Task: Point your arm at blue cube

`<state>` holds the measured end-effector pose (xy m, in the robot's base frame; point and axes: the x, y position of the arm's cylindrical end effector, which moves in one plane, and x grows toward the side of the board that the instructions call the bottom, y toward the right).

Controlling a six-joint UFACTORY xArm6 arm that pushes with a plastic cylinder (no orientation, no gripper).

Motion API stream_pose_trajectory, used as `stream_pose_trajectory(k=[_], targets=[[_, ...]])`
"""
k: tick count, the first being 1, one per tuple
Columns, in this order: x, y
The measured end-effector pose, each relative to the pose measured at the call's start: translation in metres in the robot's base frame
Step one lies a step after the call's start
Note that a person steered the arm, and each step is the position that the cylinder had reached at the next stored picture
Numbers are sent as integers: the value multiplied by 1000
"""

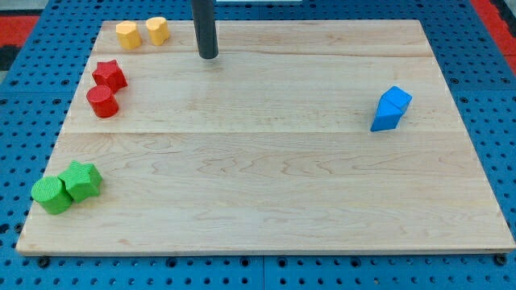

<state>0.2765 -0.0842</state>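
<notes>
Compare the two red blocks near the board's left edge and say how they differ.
The red star-shaped block has pointed lobes; the red cylinder is round with a flat top. The star sits nearer the view's top, the cylinder just below it, touching or nearly so. Both share the same red and similar size, far left of my tip.

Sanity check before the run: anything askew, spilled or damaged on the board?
Nothing stands out. Yellow, red and green block pairs sit at the view's left, the two touching blue blocks at its right; my tip is far from them.
</notes>
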Motion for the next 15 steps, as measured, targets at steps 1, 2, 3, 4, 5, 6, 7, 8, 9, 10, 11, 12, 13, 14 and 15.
stream_pose_trajectory(k=[1, 2, 3, 4, 5, 6, 7, 8, 9, 10, 11, 12, 13, 14, 15], targets=[[-3, 8], [-3, 8], [-2, 1], [0, 5], [-1, 47], [-3, 71], [-5, 101], [-12, 117], [-17, 123], [-20, 131], [-20, 141], [-22, 144], [-23, 146], [-22, 151], [0, 175]])
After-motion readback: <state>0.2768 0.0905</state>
